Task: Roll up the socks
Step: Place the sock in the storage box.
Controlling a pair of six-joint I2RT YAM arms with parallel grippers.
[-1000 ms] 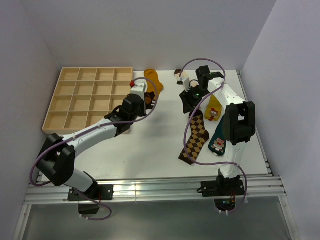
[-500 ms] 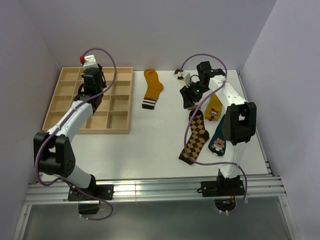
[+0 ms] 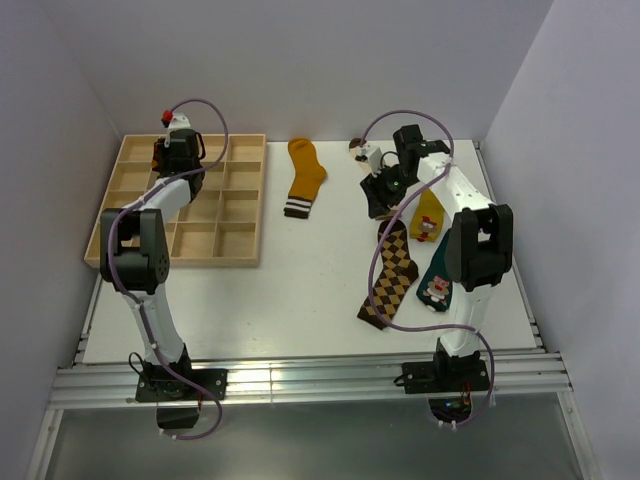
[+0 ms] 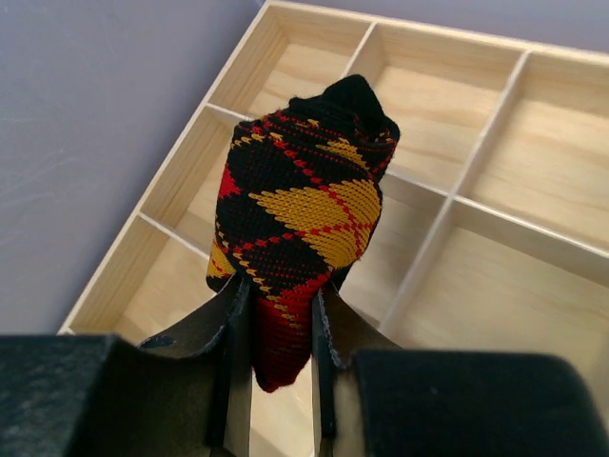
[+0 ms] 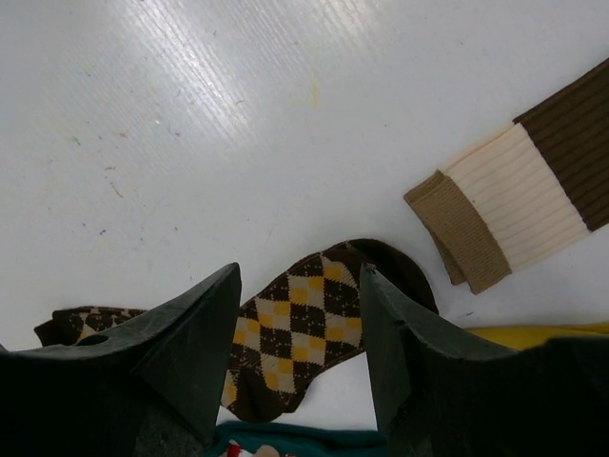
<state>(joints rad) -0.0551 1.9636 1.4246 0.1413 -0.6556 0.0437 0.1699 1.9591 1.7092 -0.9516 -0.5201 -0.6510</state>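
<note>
This looks like a robotics lab test cell. A bare white table (image 3: 300, 290) is boxed in by plain pale walls (image 3: 300, 60) on the left, far and right. Two cabled robot arms (image 3: 470, 250) are bolted to an aluminium rail (image 3: 320, 378) along the near edge.

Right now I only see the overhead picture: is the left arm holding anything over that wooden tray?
Observer: Yes. Its wrist camera shows the left end effector shut on a rolled black, red and yellow argyle sock, held over the wooden tray.
Operator: And the right one, by the loose socks?
Observer: The right end effector is open and empty, above the brown argyle sock.
Operator: Is anything lying close to that one?
Observer: A cream and brown banded sock lies beside it, with a narrow gap of bare table between them.
</note>
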